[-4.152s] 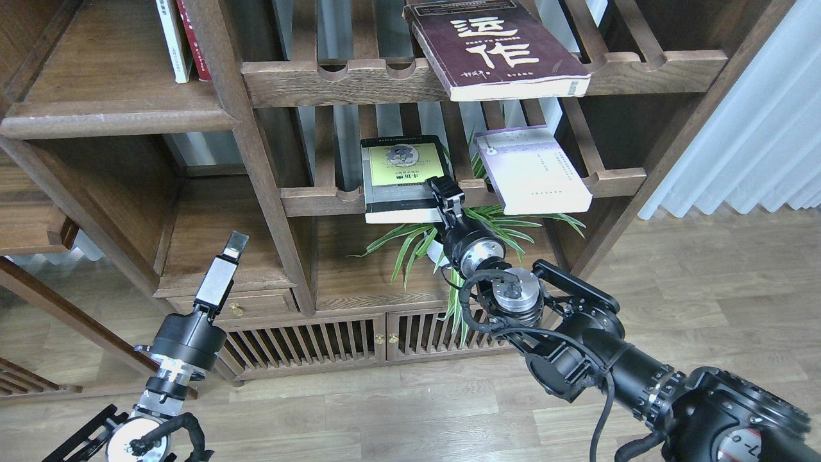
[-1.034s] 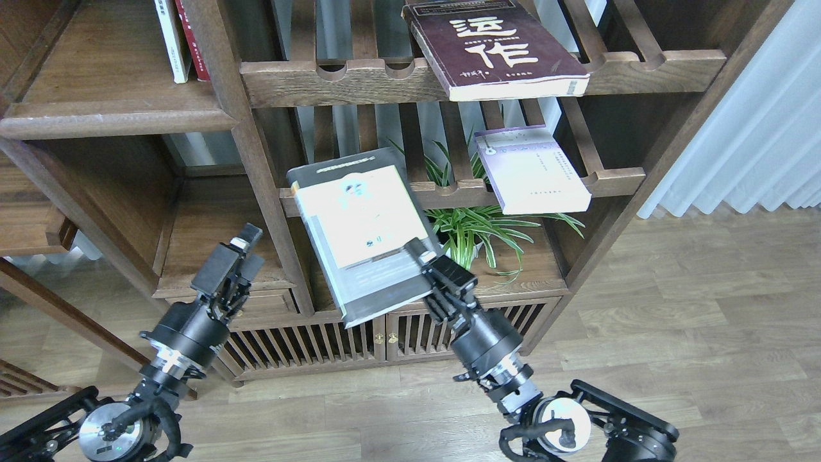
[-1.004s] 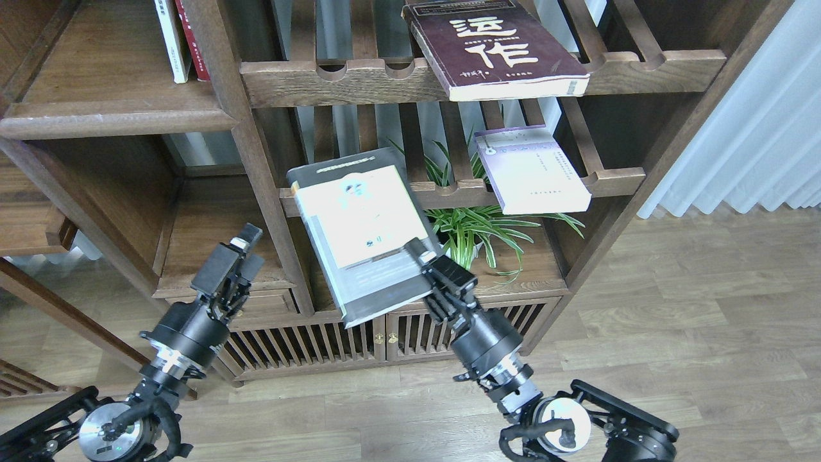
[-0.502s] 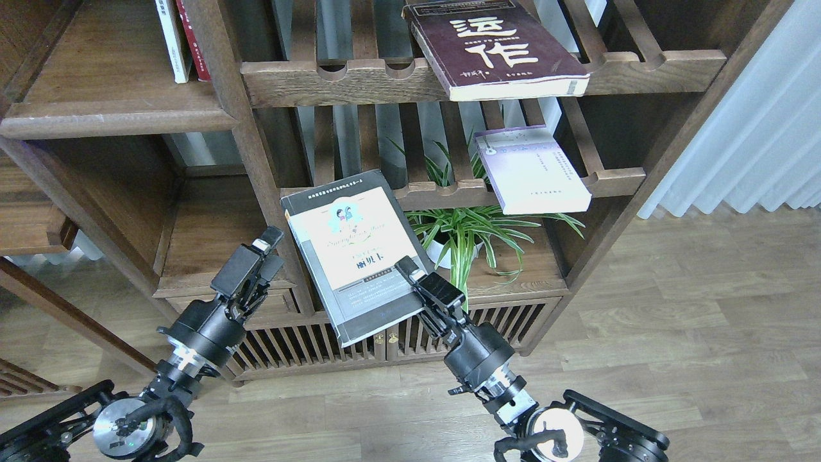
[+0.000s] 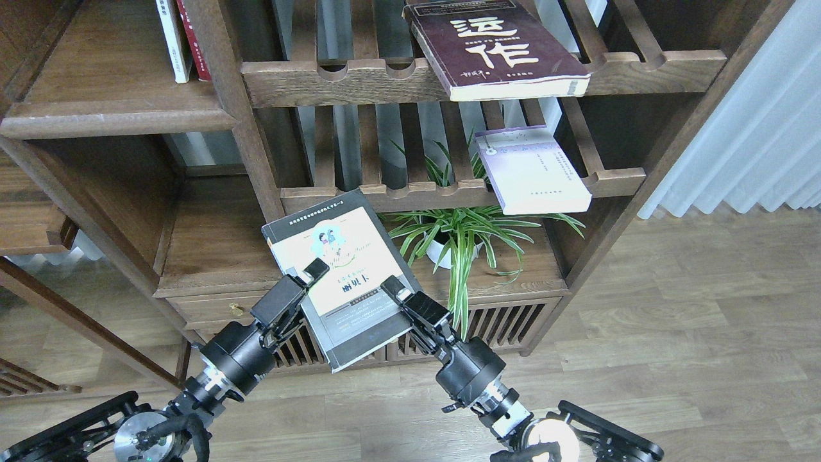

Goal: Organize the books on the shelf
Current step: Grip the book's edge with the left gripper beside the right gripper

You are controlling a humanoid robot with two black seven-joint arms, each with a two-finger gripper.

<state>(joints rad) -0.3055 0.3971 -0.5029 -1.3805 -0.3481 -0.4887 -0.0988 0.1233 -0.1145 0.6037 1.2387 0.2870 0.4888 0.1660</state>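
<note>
Black paperback with a cream front panel [image 5: 338,276] held tilted in the air before the bookcase, below the lower slatted rack [image 5: 449,192]. Right gripper [image 5: 401,300] clamped on its lower right edge. Left gripper [image 5: 306,281] at the book's left edge, fingertip over the cover; grip cannot be told. Maroon book [image 5: 497,48] lies on the upper rack, lavender-white book [image 5: 532,170] on the lower. Solid plank shelf [image 5: 115,109] upper left.
</note>
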